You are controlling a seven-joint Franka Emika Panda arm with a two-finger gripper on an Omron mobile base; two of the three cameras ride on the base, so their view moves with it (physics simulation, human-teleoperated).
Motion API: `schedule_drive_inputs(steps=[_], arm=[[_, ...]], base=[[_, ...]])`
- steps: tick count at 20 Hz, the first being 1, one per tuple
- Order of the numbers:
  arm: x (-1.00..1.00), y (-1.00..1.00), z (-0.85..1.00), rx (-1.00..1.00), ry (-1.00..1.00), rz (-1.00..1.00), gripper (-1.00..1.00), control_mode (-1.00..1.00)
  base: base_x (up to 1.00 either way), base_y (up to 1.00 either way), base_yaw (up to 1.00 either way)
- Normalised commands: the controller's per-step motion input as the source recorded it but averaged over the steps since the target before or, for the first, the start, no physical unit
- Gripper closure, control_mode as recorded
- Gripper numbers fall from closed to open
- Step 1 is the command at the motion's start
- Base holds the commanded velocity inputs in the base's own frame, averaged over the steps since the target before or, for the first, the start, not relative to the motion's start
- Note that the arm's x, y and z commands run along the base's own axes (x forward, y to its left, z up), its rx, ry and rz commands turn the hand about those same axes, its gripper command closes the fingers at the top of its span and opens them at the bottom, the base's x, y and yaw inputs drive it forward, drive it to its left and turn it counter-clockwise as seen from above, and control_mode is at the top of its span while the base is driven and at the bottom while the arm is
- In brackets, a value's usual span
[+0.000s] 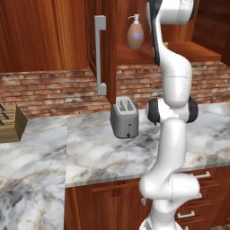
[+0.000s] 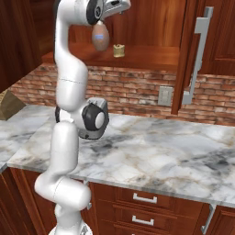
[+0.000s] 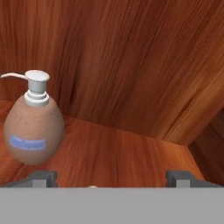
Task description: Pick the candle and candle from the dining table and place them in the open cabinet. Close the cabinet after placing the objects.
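A short tan candle (image 2: pixel 119 50) stands on the shelf (image 2: pixel 151 57) of the open cabinet (image 1: pixel 110 49), just right of a soap dispenser. My gripper (image 3: pixel 112 179) is raised to the shelf, directly above and in front of that candle. Its two dark fingertips (image 3: pixel 43 178) stand far apart, open, with nothing between them. A thin tan sliver at the bottom edge of the hand view may be the candle's top. In the right base view the hand (image 2: pixel 114 5) sits at the top edge. The dining table is out of view.
A brown egg-shaped soap dispenser (image 3: pixel 33 131) stands on the shelf, left of the gripper. The cabinet door (image 2: pixel 190 55), with a long silver handle (image 2: pixel 198 59), swings out to the right. Below, on the marble counter (image 1: pixel 99 152), are a toaster (image 1: pixel 124 117) and a knife block (image 1: pixel 9 122).
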Motion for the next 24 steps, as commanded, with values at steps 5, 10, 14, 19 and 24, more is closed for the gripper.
schedule_drive_inputs(steps=[5,10,14,19,24], arm=[[-1.0,0.0,-0.47,0.0,-0.46,-0.01,-1.0,-1.0],[-1.0,0.01,-0.99,0.0,-0.44,-0.01,-1.0,-1.0],[-1.0,0.01,-1.0,0.0,-0.27,-0.02,-1.0,-1.0],[-1.0,0.0,-0.93,0.0,-0.13,-0.06,-1.0,-1.0],[-1.0,0.0,-0.61,0.0,0.17,-0.03,-1.0,-1.0]], base=[[0.0,0.0,0.0],[0.0,0.0,0.0],[0.0,0.0,0.0],[0.0,0.0,0.0],[0.0,0.0,0.0]])
